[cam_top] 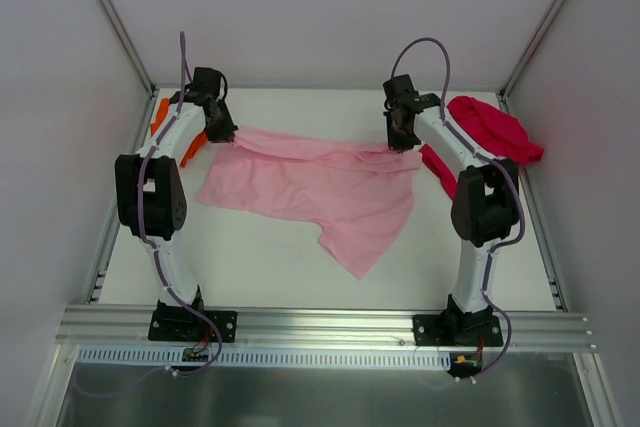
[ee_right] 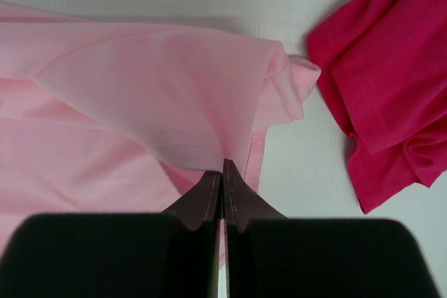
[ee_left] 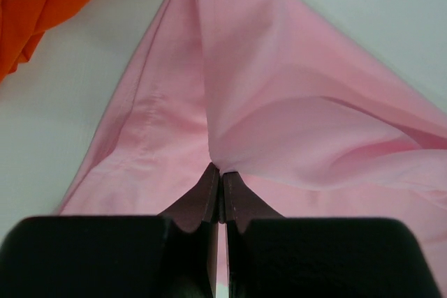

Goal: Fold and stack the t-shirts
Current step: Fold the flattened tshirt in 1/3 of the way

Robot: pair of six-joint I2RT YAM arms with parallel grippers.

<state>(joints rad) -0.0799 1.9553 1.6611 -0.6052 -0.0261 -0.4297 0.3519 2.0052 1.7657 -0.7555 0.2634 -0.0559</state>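
While it lies spread across the middle of the white table (cam_top: 250, 267), the light pink t-shirt (cam_top: 310, 187) serves as the reference for every position below. It is opened out wide but partly folded over. Wrinkles run along its far edge, and one pointed flap reaches toward the near side of the table.

At the far left corner of the light pink t-shirt, the left gripper (ee_left: 218, 174) has its jaws pressed together on a pinch of pink cloth. The left wrist view shows the fabric drawn into tented folds that fan away from the fingertips. At the far right corner, the right gripper (ee_right: 223, 167) is likewise clamped tight on a pinch of the same cloth, just beside a hemmed edge that rolls over on itself.

The bright orange t-shirt (cam_top: 160, 117) lies bunched to the left of the light pink t-shirt's far left corner, largely hidden behind the left arm. A strip of bare table shows between the two cloths in the left wrist view. The crimson red t-shirt (cam_top: 497, 127) lies crumpled just beside the far right corner of the light pink t-shirt. Whether those two touch cannot be told.

Nearer than the pink flap, both arm bases stand on a metal rail (cam_top: 320, 325). Plain grey walls (cam_top: 330, 7) enclose the space behind and to either side of the light pink t-shirt.
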